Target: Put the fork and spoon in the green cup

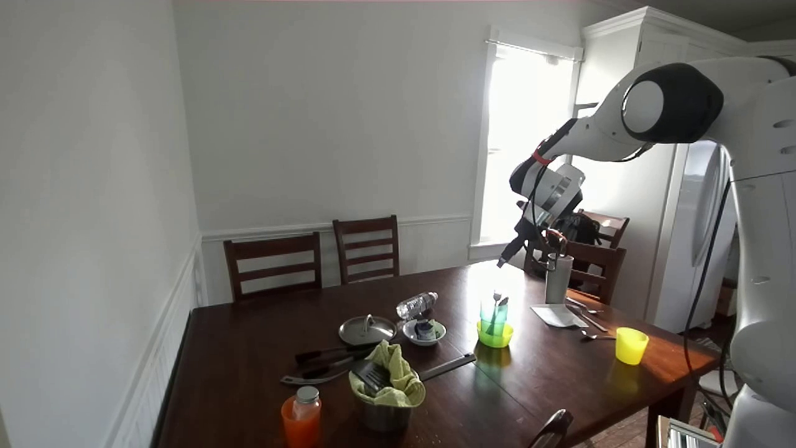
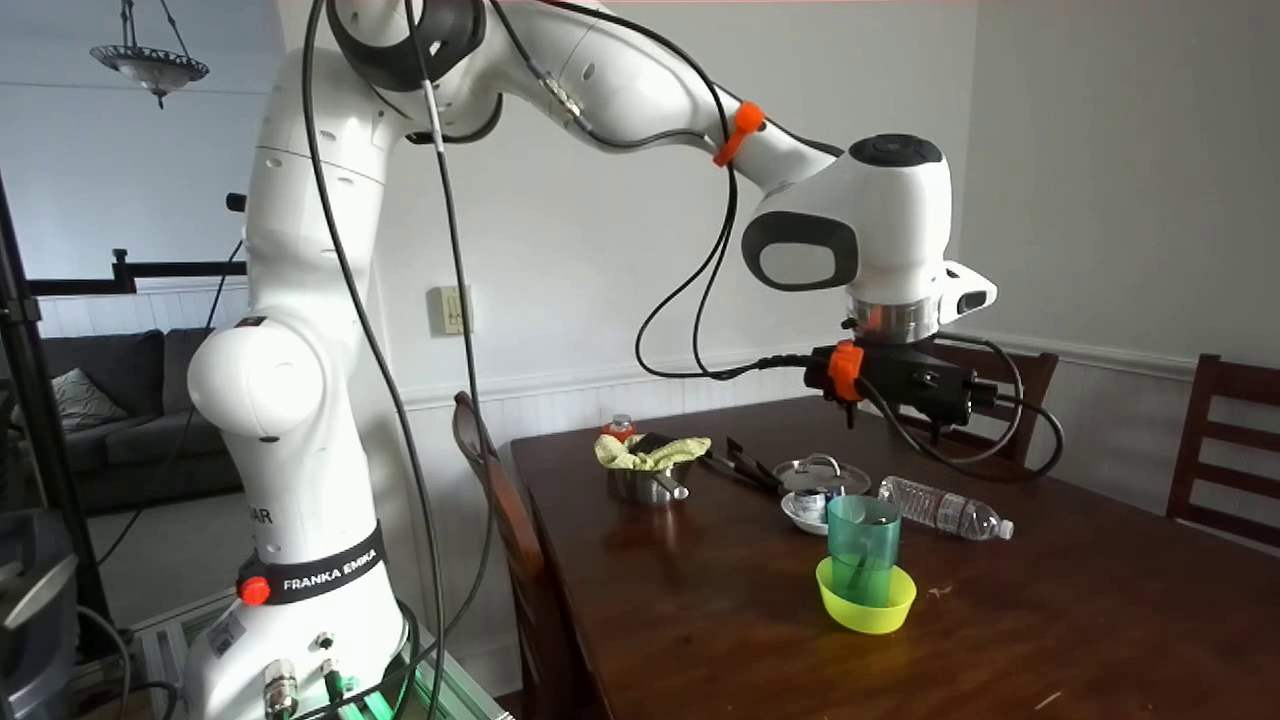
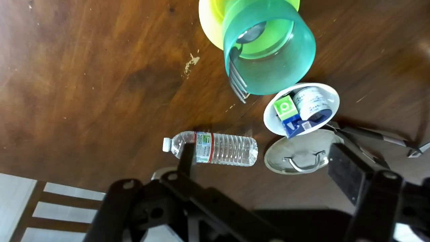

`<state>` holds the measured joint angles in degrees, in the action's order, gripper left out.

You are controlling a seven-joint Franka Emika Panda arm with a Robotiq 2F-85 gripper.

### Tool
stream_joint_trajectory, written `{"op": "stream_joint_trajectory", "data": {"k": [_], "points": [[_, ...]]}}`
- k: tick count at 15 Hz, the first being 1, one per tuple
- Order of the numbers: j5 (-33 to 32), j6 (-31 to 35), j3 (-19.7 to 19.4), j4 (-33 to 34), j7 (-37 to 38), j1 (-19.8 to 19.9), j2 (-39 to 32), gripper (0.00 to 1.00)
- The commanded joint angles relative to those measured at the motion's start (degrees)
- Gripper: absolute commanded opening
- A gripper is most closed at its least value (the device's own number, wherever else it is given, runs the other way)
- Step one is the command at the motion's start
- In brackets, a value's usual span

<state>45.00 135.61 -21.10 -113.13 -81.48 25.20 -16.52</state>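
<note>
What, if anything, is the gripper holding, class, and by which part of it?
Nothing is held: the gripper is open, with nothing gripped between its fingers. The fork and the spoon rest in the teal-green cup.

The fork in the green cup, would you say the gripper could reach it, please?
Probably yes: the gripper is open, and the fork pokes past the rim of the green cup, its tines uncovered.
</note>
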Motion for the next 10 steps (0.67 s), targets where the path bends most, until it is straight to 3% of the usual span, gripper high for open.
{"op": "stream_joint_trajectory", "data": {"k": [1,6,10], "points": [[-9.06,0.23,-0.02,-0.25,10.30,-0.28,1.67,1.00],[-16.26,-1.28,1.23,-0.15,18.34,0.84,2.81,1.00],[-14.97,0.02,3.09,0.09,16.98,2.18,1.67,1.00]]}}
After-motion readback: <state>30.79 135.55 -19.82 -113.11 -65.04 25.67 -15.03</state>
